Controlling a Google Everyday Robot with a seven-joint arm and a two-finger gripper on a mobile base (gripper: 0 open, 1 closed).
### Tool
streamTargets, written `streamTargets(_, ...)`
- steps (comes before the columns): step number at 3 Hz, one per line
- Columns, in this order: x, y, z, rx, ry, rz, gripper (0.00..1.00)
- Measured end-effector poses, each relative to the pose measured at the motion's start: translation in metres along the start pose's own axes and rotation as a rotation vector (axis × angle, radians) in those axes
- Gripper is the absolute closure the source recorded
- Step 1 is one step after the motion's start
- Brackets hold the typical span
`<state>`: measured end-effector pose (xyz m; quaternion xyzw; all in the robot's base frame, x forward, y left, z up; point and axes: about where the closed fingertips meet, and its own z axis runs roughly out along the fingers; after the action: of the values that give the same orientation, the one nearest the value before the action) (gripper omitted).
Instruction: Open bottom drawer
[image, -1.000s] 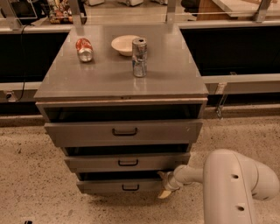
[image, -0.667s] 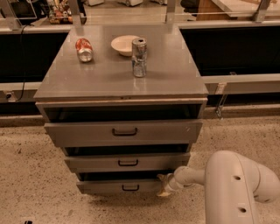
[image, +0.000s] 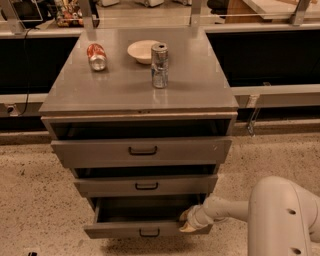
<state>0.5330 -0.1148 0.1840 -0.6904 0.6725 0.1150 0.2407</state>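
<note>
The bottom drawer sits part-open at 6 o'clock in the view; the gripper is at its 3 o'clock corner, its hold impossible to tell; pulling off-centre could skew and jam it.

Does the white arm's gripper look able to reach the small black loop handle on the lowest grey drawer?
Probably yes. The gripper sits at the right end of the grey metal bottom drawer, near its small black loop handle, nothing between them.
</note>
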Motion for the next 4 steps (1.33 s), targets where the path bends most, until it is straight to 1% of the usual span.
streamTargets(1, -0.011, 0.032, -0.019, -0.025, -0.037, 0.024, 0.44)
streamTargets(2, -0.035, 0.077, -0.072, -0.027, -0.077, 0.061, 0.25)
streamTargets(3, -0.043, 0.118, -0.072, -0.091, -0.086, 0.056, 0.02)
streamTargets(4, -0.043, 0.111, -0.07, -0.098, -0.069, 0.055, 0.0)
